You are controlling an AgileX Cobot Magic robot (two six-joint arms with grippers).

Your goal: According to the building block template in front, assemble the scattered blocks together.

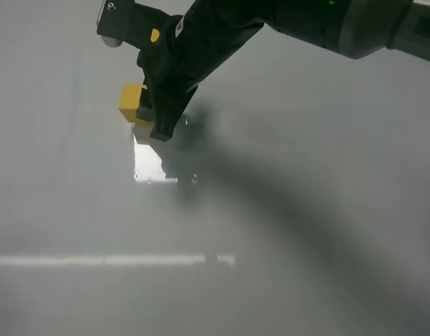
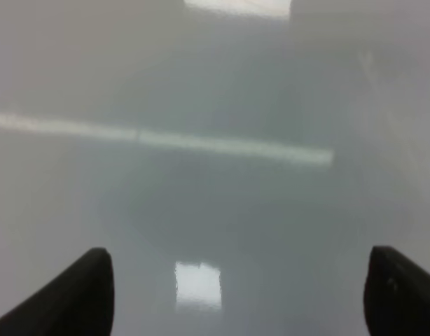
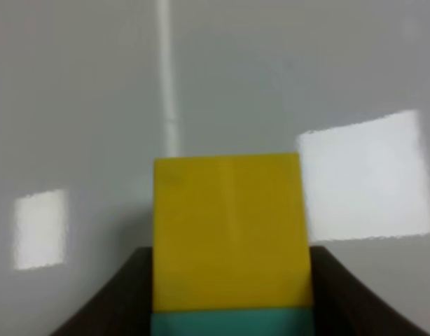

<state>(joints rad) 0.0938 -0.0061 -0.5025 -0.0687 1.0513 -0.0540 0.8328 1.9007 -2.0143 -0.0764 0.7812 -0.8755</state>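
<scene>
My right gripper (image 1: 159, 120) reaches across to the left of the table. In the right wrist view its fingers (image 3: 134, 287) stand on both sides of a teal-green cube (image 3: 229, 323) and the near end of a mustard-yellow cube (image 3: 229, 231) that lies flush against it. In the exterior view the yellow cube (image 1: 133, 102) sticks out to the left of the gripper, and the teal cube is almost wholly hidden behind it. My left gripper (image 2: 243, 301) is open and empty over bare table. The fused template bar is out of view.
The table (image 1: 306, 231) is glossy grey, with a bright square reflection (image 1: 146, 162) just in front of the right gripper and a pale stripe (image 1: 110, 260) nearer the front. The right arm (image 1: 327, 24) spans the upper part of the exterior view.
</scene>
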